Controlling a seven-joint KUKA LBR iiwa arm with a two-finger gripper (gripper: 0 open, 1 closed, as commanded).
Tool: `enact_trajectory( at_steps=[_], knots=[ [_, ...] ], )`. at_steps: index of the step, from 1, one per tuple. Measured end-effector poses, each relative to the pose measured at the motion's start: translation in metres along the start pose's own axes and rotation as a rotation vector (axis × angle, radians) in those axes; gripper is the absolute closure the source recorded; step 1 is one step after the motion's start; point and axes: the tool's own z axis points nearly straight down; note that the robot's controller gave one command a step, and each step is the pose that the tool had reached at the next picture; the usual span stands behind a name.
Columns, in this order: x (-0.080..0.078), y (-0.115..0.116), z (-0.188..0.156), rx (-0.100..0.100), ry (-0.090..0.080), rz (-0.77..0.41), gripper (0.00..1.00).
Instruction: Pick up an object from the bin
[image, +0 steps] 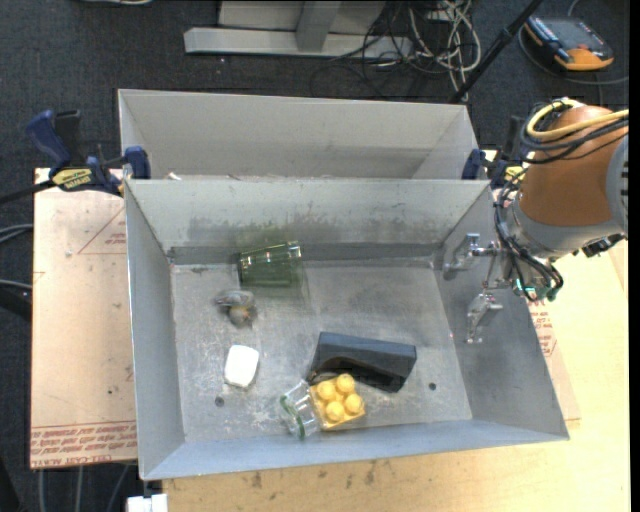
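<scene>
My gripper (472, 287) hangs over the bin's right slope with its two metal fingers spread apart; it is open with nothing between them. The nearest loose thing is a black wedge-shaped block (364, 359), lying on the floor to the gripper's lower left and well apart from it. Against the block's front left leans a yellow toy brick with round studs.
A clear green glass (270, 266) lies on its side near the back wall. A small grey lump (237, 309) and a white rounded block (241, 366) lie on the left of the floor. The arm with its orange cover stands over the right rim.
</scene>
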Motion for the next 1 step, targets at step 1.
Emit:
enact_trajectory(
  at_steps=[1],
  knots=[
    [-0.0018, 0.0004, -0.0046, 0.001, -0.007, -0.003, 0.00]
  ],
)
